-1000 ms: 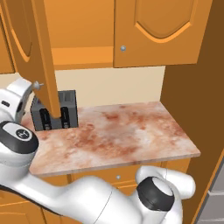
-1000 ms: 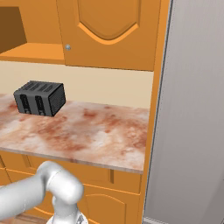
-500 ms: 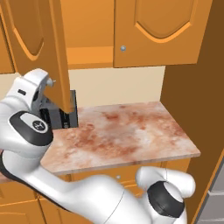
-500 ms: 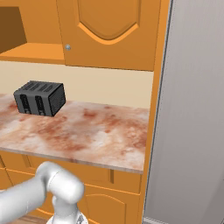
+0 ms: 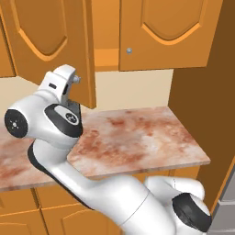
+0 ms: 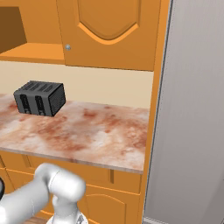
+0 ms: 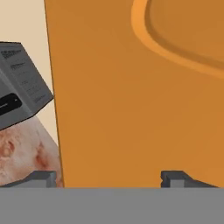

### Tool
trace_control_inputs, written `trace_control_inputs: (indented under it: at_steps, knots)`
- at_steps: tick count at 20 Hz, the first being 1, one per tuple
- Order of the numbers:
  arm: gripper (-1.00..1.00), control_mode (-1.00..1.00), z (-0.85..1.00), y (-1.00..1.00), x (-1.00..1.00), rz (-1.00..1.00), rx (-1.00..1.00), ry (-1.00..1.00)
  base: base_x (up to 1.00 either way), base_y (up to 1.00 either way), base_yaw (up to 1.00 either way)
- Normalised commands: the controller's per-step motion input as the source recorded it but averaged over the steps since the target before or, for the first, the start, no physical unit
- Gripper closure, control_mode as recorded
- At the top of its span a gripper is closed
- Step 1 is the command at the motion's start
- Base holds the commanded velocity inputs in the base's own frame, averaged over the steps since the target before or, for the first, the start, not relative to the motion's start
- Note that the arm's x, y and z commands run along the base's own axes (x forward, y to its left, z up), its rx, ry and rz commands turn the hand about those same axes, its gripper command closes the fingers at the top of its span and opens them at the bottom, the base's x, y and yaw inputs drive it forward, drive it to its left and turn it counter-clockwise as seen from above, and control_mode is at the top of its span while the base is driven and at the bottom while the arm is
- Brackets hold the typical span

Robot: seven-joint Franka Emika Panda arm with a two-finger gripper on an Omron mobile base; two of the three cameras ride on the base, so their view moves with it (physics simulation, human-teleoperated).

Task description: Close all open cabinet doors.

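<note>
An open cabinet door (image 5: pixel 46 41) hangs at the upper left, swung partway out, its arched panel facing the camera. Beside its edge the cabinet's inside (image 5: pixel 105 32) shows. My hand (image 5: pixel 63 86) is pressed up against the door's lower part. In the hand view the door's face (image 7: pixel 131 96) is right in front of my gripper (image 7: pixel 109 178), whose fingertips (image 7: pixel 41 177) stand wide apart with nothing between them. To the right is a closed door (image 5: pixel 170 27) with a silver knob (image 5: pixel 129 50), seen from the other side as the closed door (image 6: pixel 109 30).
A black toaster (image 6: pixel 39 98) stands at the back left of the marbled counter (image 6: pixel 96 131), under the open shelf (image 6: pixel 26 52). A tall grey panel (image 6: pixel 192 109) and a wooden side wall (image 5: pixel 206 82) bound the counter on the right.
The open door has swung to the right, from edge-on to showing its face. My arm has followed it rightward and now hides the toaster in the left base view.
</note>
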Motion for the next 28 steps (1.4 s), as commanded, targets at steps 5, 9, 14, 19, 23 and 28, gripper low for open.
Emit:
trace_control_inputs:
  at_steps: [5, 9, 14, 19, 23, 28]
  knots:
    - [-1.0, -1.0, 0.1, -0.72, 0.35, 0.01, 0.0, 0.0, 0.0, 0.0, 0.0]
    - [-1.0, -1.0, 0.12, -0.62, 0.47, 0.04, 0.0, 0.0, 0.0, 0.0, 0.0]
    - [-1.0, -1.0, 0.16, -0.5, 0.58, 0.05, 0.0, 0.0, 0.0, 0.0, 0.0]
    - [-1.0, -1.0, 0.2, -0.45, 0.62, 0.04, 0.0, 0.0, 0.0, 0.0, 0.0]
    - [-1.0, -1.0, 0.2, -0.35, 0.68, 0.01, 0.0, 0.0, 0.0, 0.0, 0.0]
    - [-1.0, -1.0, 0.18, -0.29, 0.68, 0.0, 0.0, 0.0, 0.0, 0.0, 0.0]
